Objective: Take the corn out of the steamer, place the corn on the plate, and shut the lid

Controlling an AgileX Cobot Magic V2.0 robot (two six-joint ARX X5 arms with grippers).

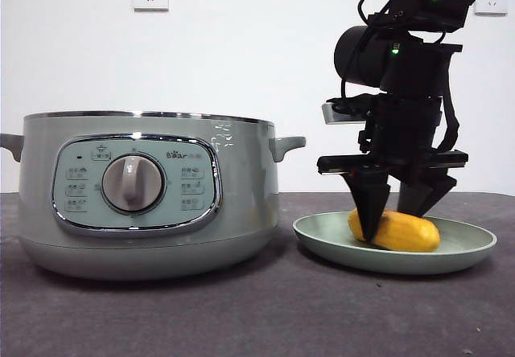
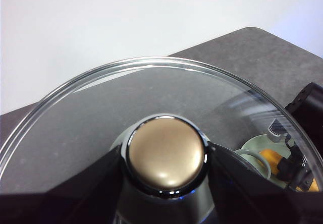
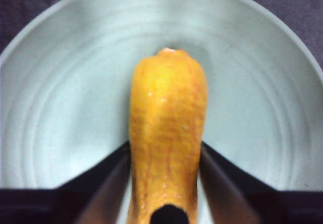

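Corn [image 1: 398, 231] lying in the plate [image 1: 475, 248], right of the steamer [image 1: 145, 192]. Right gripper [image 3: 166, 158] low over the plate, one jaw on either side of the corn, touching it, releasing. Lid [image 2: 151, 90] held clear of the open steamer, knob [image 2: 166, 156] clenched in the left gripper [image 2: 166, 171].

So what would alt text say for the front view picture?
A black robot gripper reaches down with its jaws around a yellow-orange corn lying on a pale green plate. Left of the plate stands a large sage-green steamer with no lid on, on a dark table.
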